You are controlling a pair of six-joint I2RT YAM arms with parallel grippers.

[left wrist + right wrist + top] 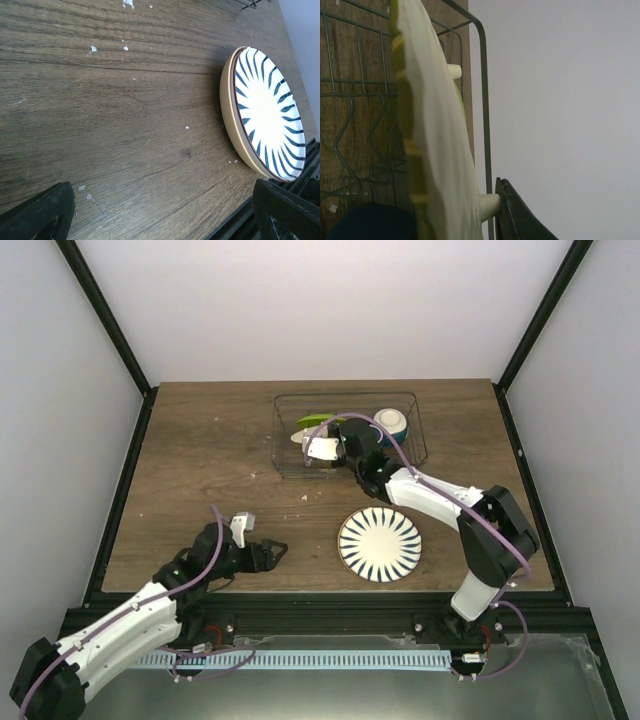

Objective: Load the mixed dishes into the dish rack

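The dish rack (345, 395) stands at the back of the table. Inside it my right gripper (318, 434) is shut on the whitish plate with a yellow-green rim (315, 421), which stands on edge. In the right wrist view that plate (435, 150) fills the left side, and its foot ring presses against my black finger (520, 220). A white bowl (392, 421) sits in the rack's right part. A dark blue shape (367, 222), perhaps the mug, shows low in the rack. The striped white plate (380, 544) lies flat near the front edge. My left gripper (278, 552) is open and empty, left of that plate (267, 112).
Rack wires (482, 100) run close beside the whitish plate. Small white crumbs (92, 48) dot the wooden tabletop (200, 460). A black frame rail (320, 598) borders the front edge, just beyond the striped plate.
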